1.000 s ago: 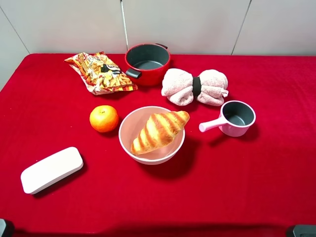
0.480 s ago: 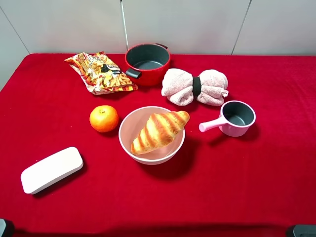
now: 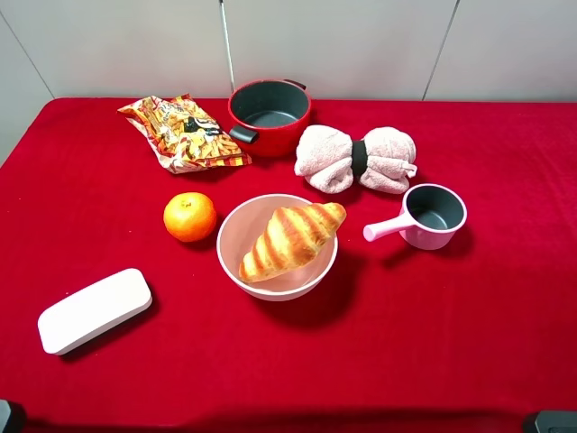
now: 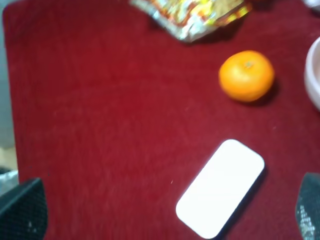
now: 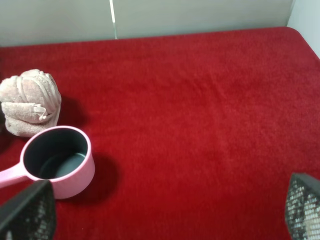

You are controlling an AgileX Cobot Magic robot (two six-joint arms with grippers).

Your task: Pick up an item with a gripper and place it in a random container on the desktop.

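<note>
The golden-brown croissant (image 3: 290, 238) lies in the pale pink bowl (image 3: 231, 256) at the middle of the red desktop (image 3: 433, 334), one end resting over the bowl's right rim. Neither gripper touches it. My left gripper (image 4: 165, 212) is open and empty, its black fingertips (image 4: 22, 210) spread wide at the frame corners, above the near left of the table. My right gripper (image 5: 165, 210) is open and empty too, its fingertips (image 5: 305, 205) wide apart over the right side. A sliver of the bowl's rim (image 4: 315, 75) shows in the left wrist view.
An orange fruit (image 3: 189, 216) sits left of the bowl, a white oblong case (image 3: 94, 309) at the near left. A snack bag (image 3: 183, 132), a red pot (image 3: 269, 115) and a rolled pink towel (image 3: 356, 158) line the back. A small pink saucepan (image 3: 427, 216) stands right of the bowl.
</note>
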